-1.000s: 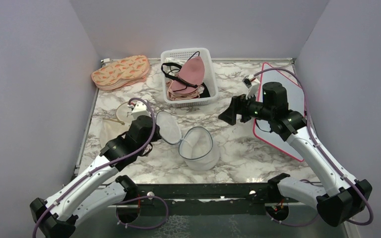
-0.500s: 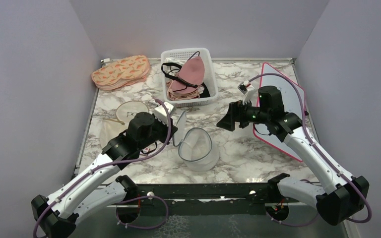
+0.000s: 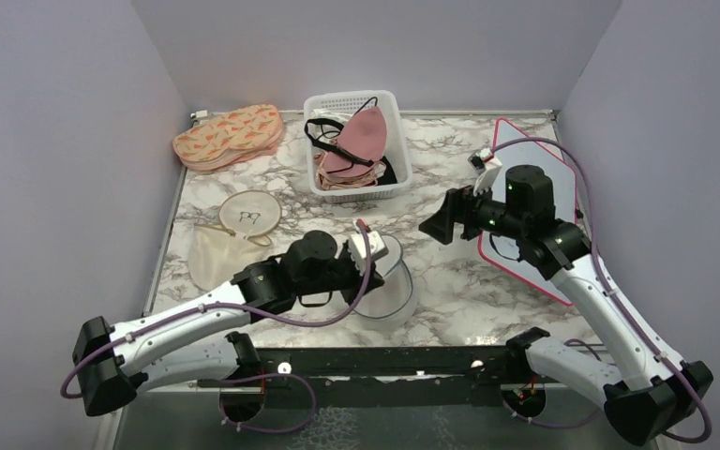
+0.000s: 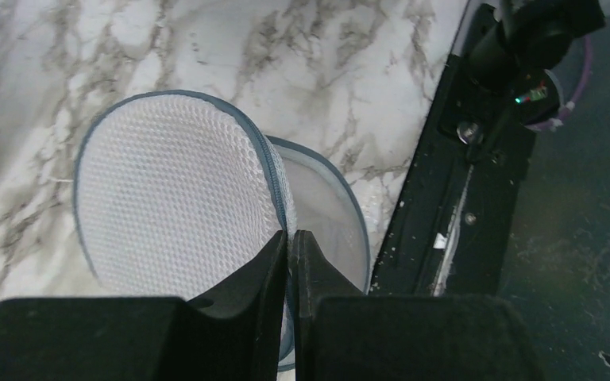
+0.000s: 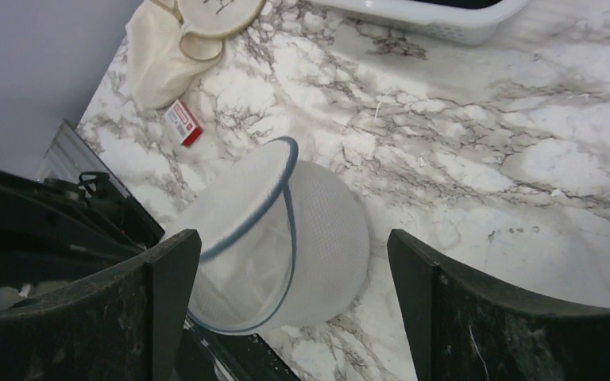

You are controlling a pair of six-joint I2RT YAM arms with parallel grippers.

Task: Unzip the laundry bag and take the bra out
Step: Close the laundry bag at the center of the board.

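Where the marble table (image 3: 469,281) comes close to the robot, the laundry bag (image 3: 389,286) sits in the middle of the near side. Its round mesh lid (image 4: 175,198) is lifted up on one side, so there is a gap between the lid and the rest of the bag. The left gripper (image 4: 290,238) is squeezed tight on the blue-grey rim of that lid, with the two black fingers pressed almost together.

The right gripper (image 5: 290,234) hangs in the air a bit behind the bag. Its fingers are spread wide and hold nothing.

The bra (image 3: 367,131) is not in the bag. It lies on top of a pile in the white basket (image 3: 366,192) at the back of the table, well apart from the bag.

To the left of the bag there is a cream cloth pouch (image 3: 211,258) with a round hoop (image 3: 250,213) touching it. A little red and white box (image 5: 183,123) lies just beside the pouch. A board with a pink edge (image 3: 534,142) lies on the right side, under the right arm.
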